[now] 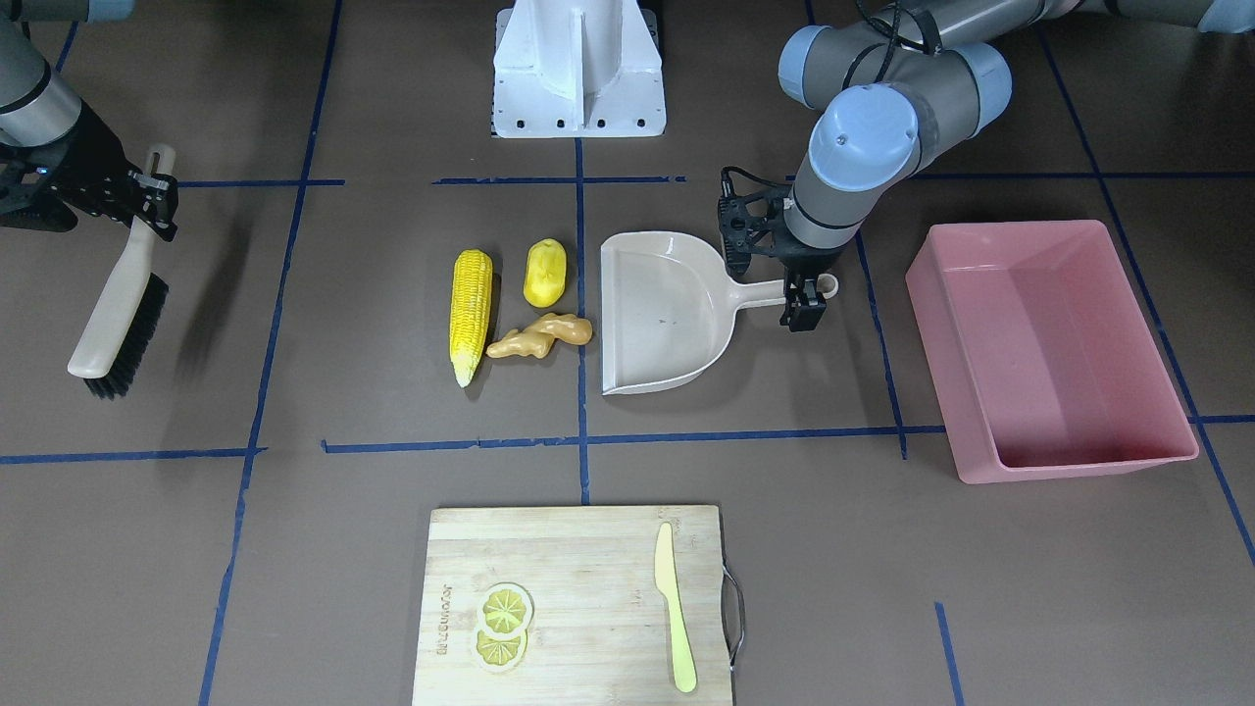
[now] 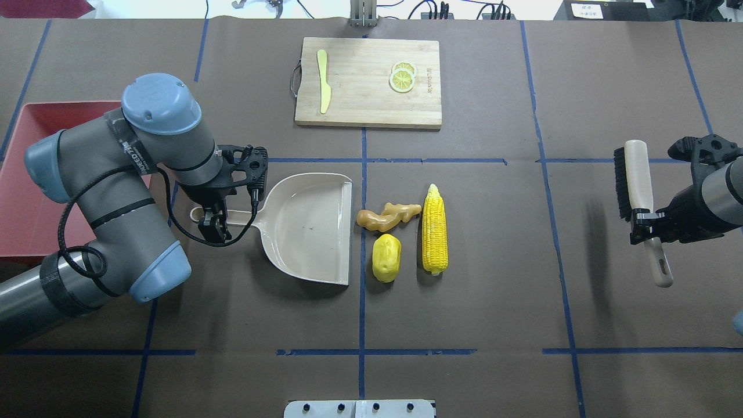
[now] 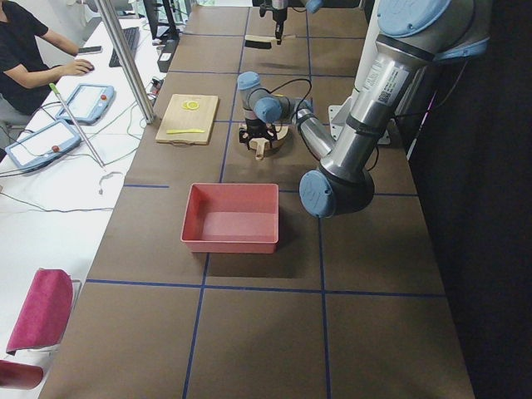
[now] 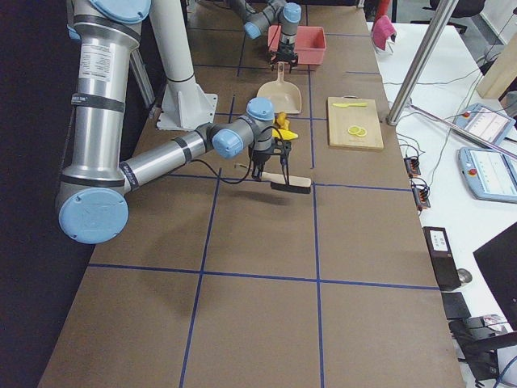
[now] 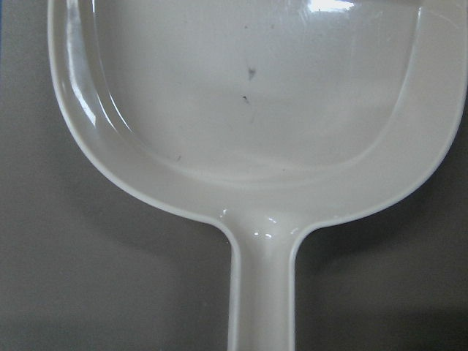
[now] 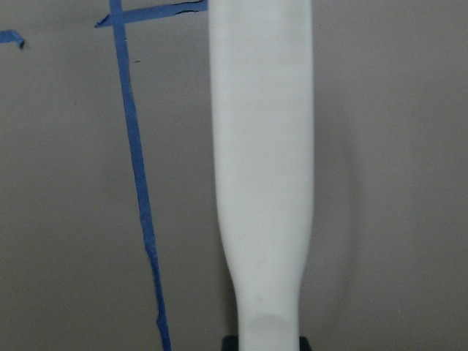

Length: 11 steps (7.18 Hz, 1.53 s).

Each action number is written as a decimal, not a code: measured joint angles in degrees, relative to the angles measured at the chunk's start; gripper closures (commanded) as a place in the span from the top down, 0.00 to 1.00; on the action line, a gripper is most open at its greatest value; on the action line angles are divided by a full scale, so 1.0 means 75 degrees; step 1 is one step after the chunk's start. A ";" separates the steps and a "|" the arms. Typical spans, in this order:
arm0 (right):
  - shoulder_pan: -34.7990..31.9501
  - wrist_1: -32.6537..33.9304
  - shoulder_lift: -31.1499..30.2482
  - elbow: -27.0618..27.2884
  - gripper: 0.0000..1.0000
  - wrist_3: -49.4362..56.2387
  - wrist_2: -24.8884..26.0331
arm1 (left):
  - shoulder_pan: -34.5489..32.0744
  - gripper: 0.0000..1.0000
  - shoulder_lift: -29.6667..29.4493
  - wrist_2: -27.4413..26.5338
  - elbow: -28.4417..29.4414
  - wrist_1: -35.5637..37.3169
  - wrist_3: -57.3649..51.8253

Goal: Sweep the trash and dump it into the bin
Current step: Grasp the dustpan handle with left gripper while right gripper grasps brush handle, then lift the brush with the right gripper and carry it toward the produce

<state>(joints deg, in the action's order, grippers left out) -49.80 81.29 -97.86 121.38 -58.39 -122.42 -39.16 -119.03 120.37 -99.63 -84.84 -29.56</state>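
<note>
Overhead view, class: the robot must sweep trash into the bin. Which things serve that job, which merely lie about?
Job: long yellow corn cob, lumpy yellow potato piece, knobbly tan ginger root, beige plastic dustpan, black-bristled hand brush, pink plastic tub.
Lying about: wooden cutting board, pale yellow knife, lemon slices.

A robotics lab — blue-taped table (image 2: 464,319), operator (image 3: 25,50) at control tablets (image 3: 87,101).

Brown table top (image 2: 464,302), blue tape grid (image 2: 377,351). White desk (image 3: 50,199) alongside with 2 tablets (image 3: 87,101) and a metal pole (image 3: 125,58). Black backdrop (image 3: 490,249) on the other side. Flat, even lighting.
</note>
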 measured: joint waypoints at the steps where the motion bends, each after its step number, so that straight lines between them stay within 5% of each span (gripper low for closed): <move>1: -0.0022 0.0001 -0.0002 0.0040 0.00 -0.0004 -0.0010 | 0.0025 0.99 -0.0023 -0.0001 0.0081 -0.0017 0.0000; 2: -0.0051 0.0001 -0.0003 0.0066 0.00 -0.0007 -0.0028 | 0.0042 0.98 -0.0036 0.0002 0.0189 -0.0140 0.0001; 4: -0.0090 0.0009 0.0011 0.0104 0.00 -0.0008 -0.0063 | 0.0059 0.65 -0.0035 -0.0015 0.0411 -0.0533 0.0016; 5: -0.0094 0.0009 0.0018 0.0116 0.00 -0.0011 -0.0068 | 0.0062 0.65 -0.0026 -0.0035 0.0446 -0.0578 0.0022; 6: -0.0097 0.0005 0.0023 0.0120 0.00 -0.0016 -0.0070 | 0.0063 0.55 -0.0004 -0.0043 0.0451 -0.0581 0.0023; 8: -0.0103 0.0006 0.0028 0.0123 0.00 -0.0019 -0.0071 | 0.0055 0.17 0.0026 -0.0061 0.0388 -0.0566 0.0035; 10: -0.0107 0.0002 0.0046 0.0129 0.00 -0.0020 -0.0071 | 0.0021 0.00 0.0053 -0.0413 0.0315 -0.0550 0.0104; 11: -0.0122 0.0002 0.0065 0.0135 0.00 -0.0017 -0.0071 | 0.0009 0.00 0.0054 -0.0586 0.0256 -0.0473 0.0125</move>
<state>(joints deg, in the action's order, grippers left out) -50.72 81.30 -97.37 122.39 -58.52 -122.96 -39.09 -118.62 115.98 -97.71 -88.38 -28.62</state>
